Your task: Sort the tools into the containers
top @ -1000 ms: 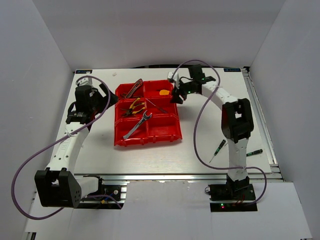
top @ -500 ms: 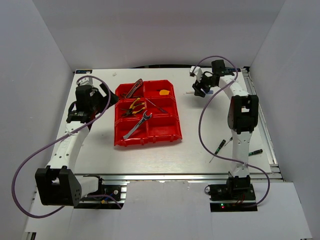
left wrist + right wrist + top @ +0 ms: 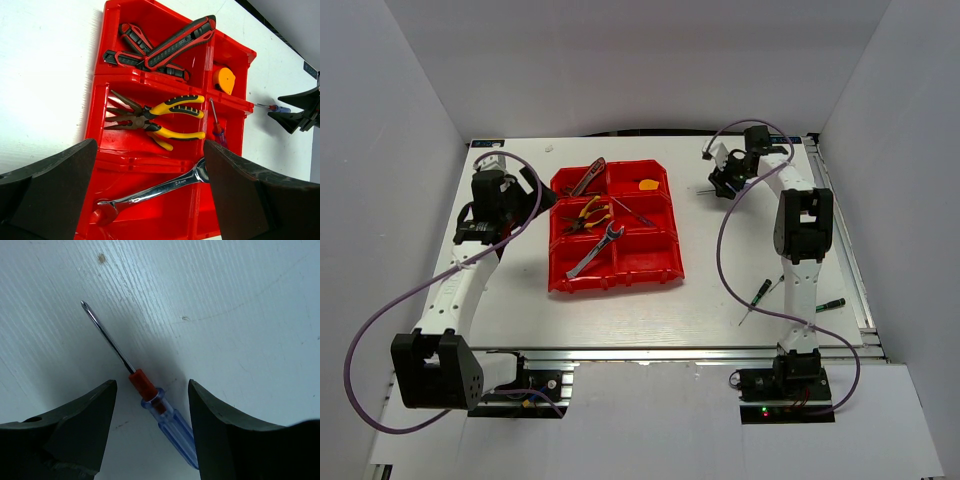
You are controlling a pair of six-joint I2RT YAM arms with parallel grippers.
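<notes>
**Asker:** While most of the tools lay in the red bins (image 3: 616, 287), which step were you on?

**Me:** Picking up the blue screwdriver (image 3: 141, 386), as I judged it. It lay flat on the bench (image 3: 620, 325) toward the far right corner, well apart from the bins, with its tip pointing toward them.

**Asker:** And your right fingers?

**Me:** My right fingers (image 3: 80, 425) were spread, one on each side of the handle by its red collar, and they gripped nothing. A gap showed on both sides, so I doubt they touched it. Whether they touched the bench, I couldn't tell.

**Asker:** What did the next move call for?

**Me:** Closing squarely across that slim handle, I think, so it couldn't roll or pivot out. After that, a carry to the bins, likely to the middle compartment on the right side, where the red screwdriver (image 3: 216, 129) lay.

**Asker:** The left?

**Me:** My left fingers (image 3: 50, 195) hung wide open and empty above the bins, touching nothing. A green-black screwdriver (image 3: 758, 296) and a second green-black screwdriver (image 3: 830, 304) lay unsorted toward the near right corner.
</notes>
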